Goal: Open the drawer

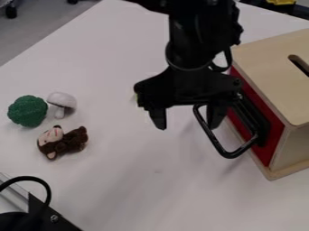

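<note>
My gripper [187,124] hangs open above the white table, just left of the wooden box [265,65]. The box's red drawer front [274,135] faces left and looks about flush with the box. A black loop handle [227,154] sticks out from it toward the left. The gripper's right finger overlaps the upper left part of this loop, pointing down into or in front of its opening; whether it touches the handle, I cannot tell. Its left finger stands well outside the loop, with a wide gap between the two. The gripper's body covers the handle's upper end.
On the left of the table [120,180] lie a green broccoli toy [28,111], a white mushroom [61,100] and a brown plush toy [63,141]. Black equipment with a cable [37,179] occupies the lower left corner. A slot [298,64] cuts the box top.
</note>
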Controlling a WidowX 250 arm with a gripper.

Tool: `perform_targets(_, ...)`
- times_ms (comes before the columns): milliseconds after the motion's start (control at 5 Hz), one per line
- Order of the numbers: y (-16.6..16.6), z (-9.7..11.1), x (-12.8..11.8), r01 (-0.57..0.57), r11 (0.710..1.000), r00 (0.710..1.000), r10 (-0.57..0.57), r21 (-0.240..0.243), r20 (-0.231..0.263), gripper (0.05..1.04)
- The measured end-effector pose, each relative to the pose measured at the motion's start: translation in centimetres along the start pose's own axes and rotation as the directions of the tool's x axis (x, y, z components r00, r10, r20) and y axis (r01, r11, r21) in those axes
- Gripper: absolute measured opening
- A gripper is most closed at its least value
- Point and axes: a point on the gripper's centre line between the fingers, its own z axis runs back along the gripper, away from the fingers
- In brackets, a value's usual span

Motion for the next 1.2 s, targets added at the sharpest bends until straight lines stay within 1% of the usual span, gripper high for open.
perform_targets(200, -0.4, -1.3, 0.2, -0.073, 0.997, 0.996, 0.071, -0.027, -0.057, 0.999)
perform_targets(400, -1.0, -2.3, 0.7, -0.097, 0.995, 0.993, 0.095, -0.028, -0.073, 0.999)
perform_targets(600, -1.5, -3.3, 1.3, -0.119, 0.993, 0.99, 0.117, -0.015, -0.082, 0.999)
perform_targets(800, -1.8, -4.5, 1.6, -0.123, 0.992, 0.988, 0.123, 0.01, -0.092, 0.999)
perform_targets(1000, -2.2, -5.6, 1.6, -0.127, 0.992, 0.986, 0.129, 0.024, -0.108, 0.999)
perform_targets(1200, -2.3, -6.8, 1.8, -0.142, 0.989, 0.981, 0.145, 0.037, -0.129, 0.964)
